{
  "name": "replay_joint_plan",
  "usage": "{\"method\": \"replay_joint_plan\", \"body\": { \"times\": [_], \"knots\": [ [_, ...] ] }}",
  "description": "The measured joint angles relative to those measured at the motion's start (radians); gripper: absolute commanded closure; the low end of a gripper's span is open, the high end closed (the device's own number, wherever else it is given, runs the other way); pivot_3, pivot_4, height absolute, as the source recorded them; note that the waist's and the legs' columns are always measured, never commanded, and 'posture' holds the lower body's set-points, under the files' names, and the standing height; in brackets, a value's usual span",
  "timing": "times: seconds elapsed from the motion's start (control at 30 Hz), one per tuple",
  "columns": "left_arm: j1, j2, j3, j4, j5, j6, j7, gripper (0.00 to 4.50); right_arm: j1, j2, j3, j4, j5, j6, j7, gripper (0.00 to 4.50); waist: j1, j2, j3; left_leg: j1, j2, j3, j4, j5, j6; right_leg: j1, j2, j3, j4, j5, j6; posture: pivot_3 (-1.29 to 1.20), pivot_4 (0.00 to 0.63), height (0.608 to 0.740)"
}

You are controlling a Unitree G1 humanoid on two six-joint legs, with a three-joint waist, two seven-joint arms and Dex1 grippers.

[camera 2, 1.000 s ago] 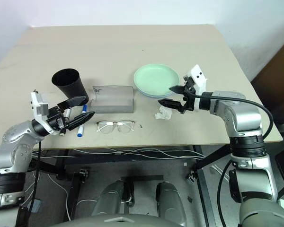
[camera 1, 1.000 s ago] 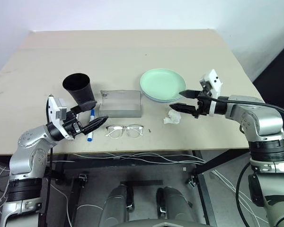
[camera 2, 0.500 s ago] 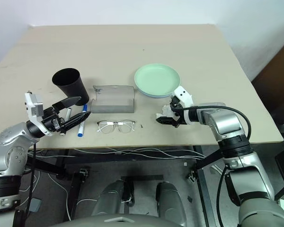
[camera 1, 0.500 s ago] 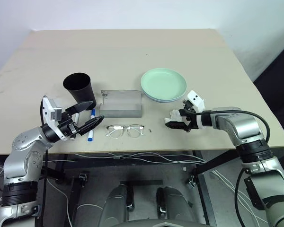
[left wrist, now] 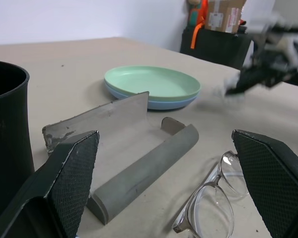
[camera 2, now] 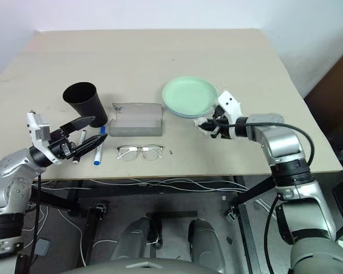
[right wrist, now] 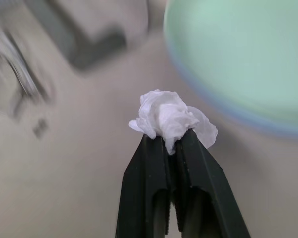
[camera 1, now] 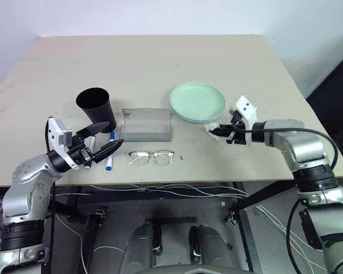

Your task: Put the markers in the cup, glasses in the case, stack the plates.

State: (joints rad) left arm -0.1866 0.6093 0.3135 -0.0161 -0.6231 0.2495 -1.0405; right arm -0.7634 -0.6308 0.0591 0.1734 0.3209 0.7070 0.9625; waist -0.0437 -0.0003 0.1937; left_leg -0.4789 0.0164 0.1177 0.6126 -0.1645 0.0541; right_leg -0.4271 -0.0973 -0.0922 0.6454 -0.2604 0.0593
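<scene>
Right end effector, right of centre in the left eye view, is pinching the crumpled white tissue just below the green plate, which sits stacked on the blue plate. Left end effector hangs at lower left with its fingers spread wide, just in front of the black cup and above the markers. Between them on the counter the grey case lies open, with the glasses just below it.
</scene>
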Motion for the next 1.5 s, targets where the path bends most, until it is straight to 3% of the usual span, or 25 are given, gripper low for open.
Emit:
{"method": "replay_joint_plan", "body": {
  "times": [0.17,0.37,0.53,0.8,0.83,0.93,1.17,1.3,1.5],
  "knots": [
    [0.018,-0.001,0.013,-0.006,0.001,-0.001,0.001,0.0,-0.296,0.108,-0.094,0.306,0.0,-0.089,-0.13,4.49,-0.002,0.0,0.0,0.001,0.0,0.001,-0.004,0.002,-0.003,-0.003,0.001,0.001,0.0,0.003,-0.002,0.0,0.15,0.74],
    [0.024,-0.002,0.014,-0.008,0.001,-0.002,0.002,0.0,-0.479,0.217,-0.091,0.84,-0.113,-0.289,-0.275,4.49,0.0,-0.001,0.0,-0.001,0.0,0.013,-0.006,0.003,-0.005,-0.002,-0.002,0.006,0.0,0.003,-0.001,0.0,0.15,0.74],
    [0.025,-0.002,0.014,-0.008,0.002,-0.002,0.01,0.0,-0.525,0.266,-0.121,1.049,-0.143,-0.323,-0.37,3.03,-0.003,-0.001,0.0,-0.001,0.001,0.019,-0.004,0.006,-0.009,-0.003,-0.002,0.01,0.0,0.005,0.002,0.0,0.15,0.74],
    [0.024,-0.002,0.014,-0.008,0.002,-0.003,0.018,0.0,-0.576,0.278,-0.159,1.079,-0.153,-0.372,-0.37,0.23,-0.002,-0.001,0.0,-0.001,0.004,0.02,-0.005,0.006,-0.008,-0.003,0.0,0.01,0.0,0.005,0.002,0.0,0.15,0.74],
    [0.024,-0.002,0.014,-0.008,0.002,-0.003,0.018,0.0,-0.576,0.278,-0.159,1.079,-0.159,-0.377,-0.357,0.05,-0.002,-0.001,0.0,-0.001,0.004,0.02,-0.005,0.006,-0.008,-0.003,0.0,0.01,0.0,0.005,0.002,0.0,0.15,0.74],
    [0.021,-0.001,0.014,-0.007,0.002,-0.003,0.018,0.0,-0.576,0.278,-0.158,1.073,-0.16,-0.371,-0.299,0.05,-0.003,0.0,0.0,0.0,0.005,0.02,-0.005,0.006,-0.008,-0.004,0.001,0.01,0.001,0.005,0.002,0.0,0.15,0.74],
    [0.03,0.001,0.023,-0.006,0.005,-0.02,0.02,0.0,-0.565,0.297,-0.089,0.808,-0.099,-0.115,0.124,0.05,-0.005,0.0,0.0,0.0,0.011,0.02,-0.005,0.003,-0.004,-0.006,0.005,0.01,0.002,0.005,0.002,0.0,0.15,0.74],
    [0.068,0.002,0.038,-0.006,0.001,-0.032,0.015,0.0,-0.512,0.319,0.024,0.653,-0.078,0.046,0.301,0.05,-0.005,-0.001,-0.001,0.0,0.012,0.02,-0.005,0.003,-0.004,-0.01,0.004,0.01,0.002,0.005,0.001,0.0,0.15,0.74],
    [0.133,0.026,0.095,-0.031,-0.023,-0.039,-0.007,0.0,-0.492,0.378,0.166,0.57,-0.063,0.181,0.442,0.05,-0.006,-0.001,-0.001,-0.002,0.011,0.021,-0.009,0.003,-0.004,-0.014,0.004,0.011,0.002,0.006,-0.006,0.0,0.15,0.74]
  ]
}}
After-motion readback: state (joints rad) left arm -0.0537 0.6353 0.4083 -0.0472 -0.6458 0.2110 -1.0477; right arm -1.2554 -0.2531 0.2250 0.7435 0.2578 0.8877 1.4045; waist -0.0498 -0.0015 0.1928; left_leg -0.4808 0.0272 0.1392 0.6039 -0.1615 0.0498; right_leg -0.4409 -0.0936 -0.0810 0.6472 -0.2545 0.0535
